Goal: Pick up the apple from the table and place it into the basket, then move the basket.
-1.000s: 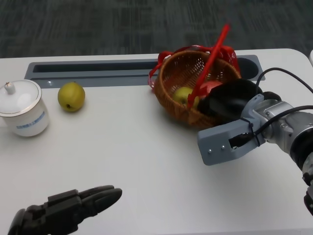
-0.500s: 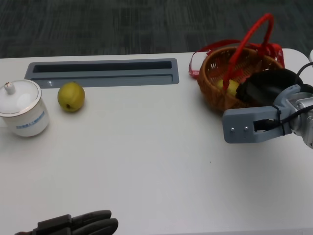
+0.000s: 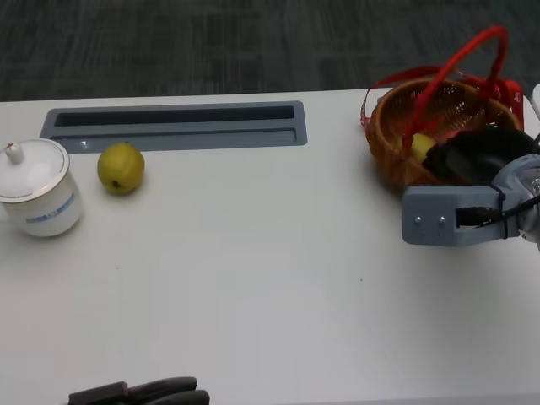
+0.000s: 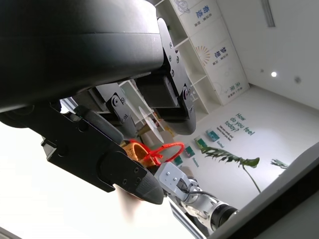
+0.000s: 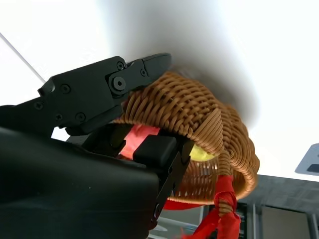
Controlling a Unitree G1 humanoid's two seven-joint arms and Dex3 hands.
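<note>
The right hand (image 3: 479,160) grips the near rim of the basket (image 3: 396,143), fingers inside. The left hand (image 3: 139,393), low at the near edge of the bench, holds nothing.

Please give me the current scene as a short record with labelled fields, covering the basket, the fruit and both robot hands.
basket: wicker basket with red handle, at the table's far right edge
basket contents: a yellow-green fruit shows inside; the apple cannot be made out
right robot hand: right robot hand grips the basket's near rim, fingers inside and outside the weave
left robot hand: left robot hand low at the near table edge, holding nothing
other items: yellow-green fruit on the table beside a lidded white cup; grey tray behind
</note>
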